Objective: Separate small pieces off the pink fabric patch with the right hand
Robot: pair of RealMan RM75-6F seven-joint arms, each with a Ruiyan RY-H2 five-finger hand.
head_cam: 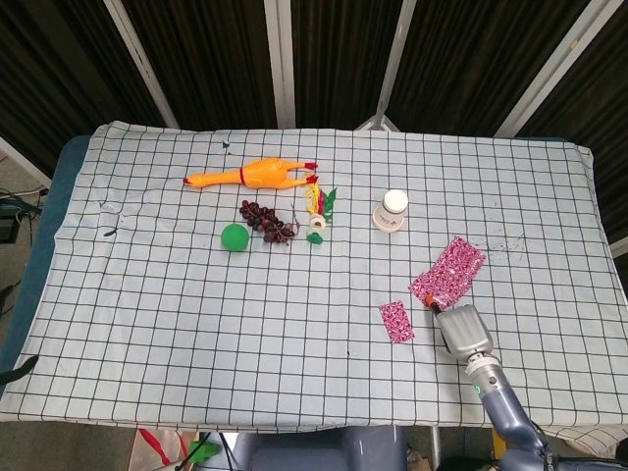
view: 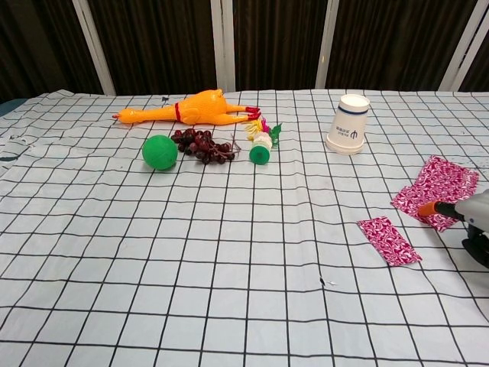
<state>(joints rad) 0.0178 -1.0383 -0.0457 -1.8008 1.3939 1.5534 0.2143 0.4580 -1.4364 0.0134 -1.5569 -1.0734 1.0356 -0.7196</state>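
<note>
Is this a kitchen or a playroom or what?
Probably a robot practice room. A robot arm's right hand reaches over a checkered table holding mixed props: a rubber chicken, a green ball and pink fabric.

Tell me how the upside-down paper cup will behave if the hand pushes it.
The paper cup looks thin-walled and empty, so it is probably light and would likely slide on the checked cloth at a low nudge. It stands on its wider mouth, which should steady it, but a push near the top could tip it; on its side it would likely roll in a curve.
</note>
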